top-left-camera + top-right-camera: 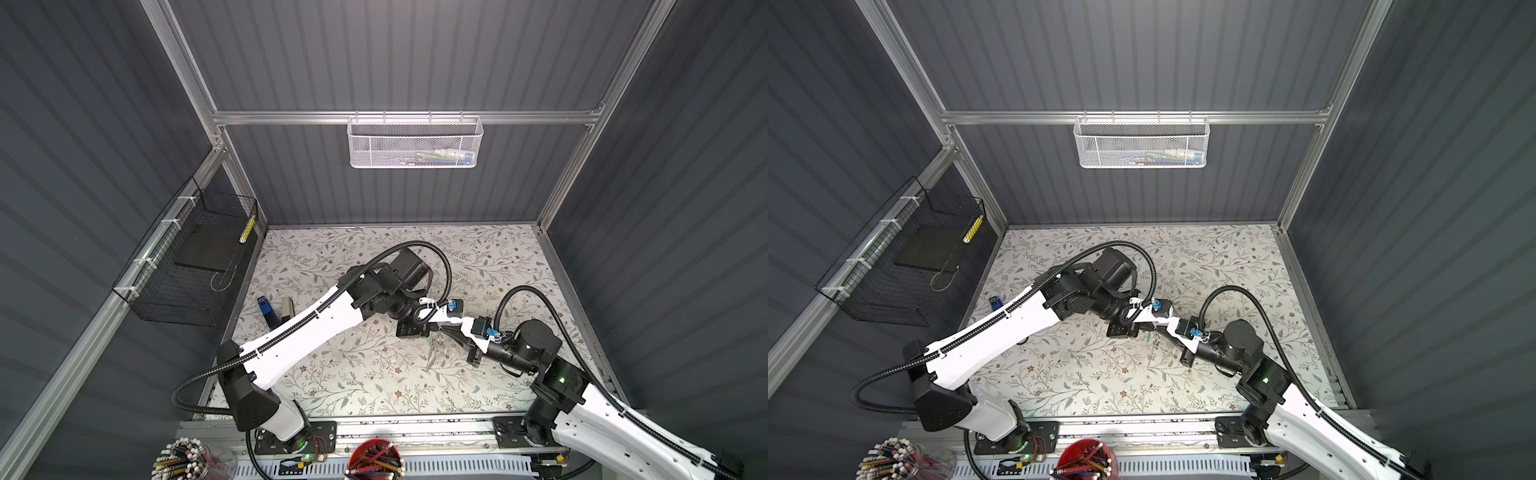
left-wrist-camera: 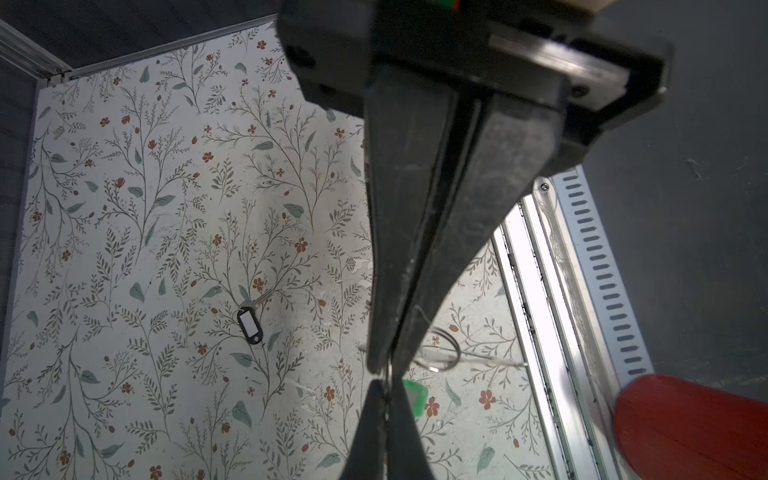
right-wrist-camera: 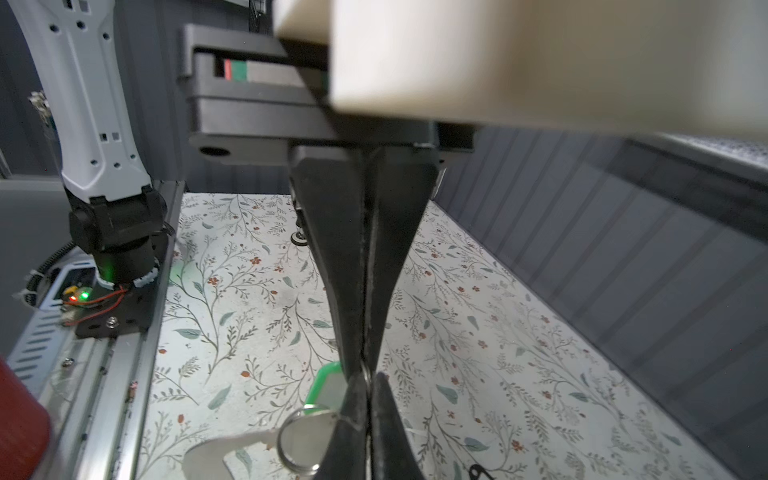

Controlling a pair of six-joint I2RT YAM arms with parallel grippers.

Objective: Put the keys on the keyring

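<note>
Just beside left tool and right tool, both pinched shut, hangs green key.

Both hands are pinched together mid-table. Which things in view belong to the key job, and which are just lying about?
Job:
- green-tagged key
- black-tagged key
- flat grey loop, likely the keyring
- left hand, shut
- right hand, shut

Lying about:
- red pencil cup
- pencil jar
- blue item
- white mesh basket
- black wire basket
</note>
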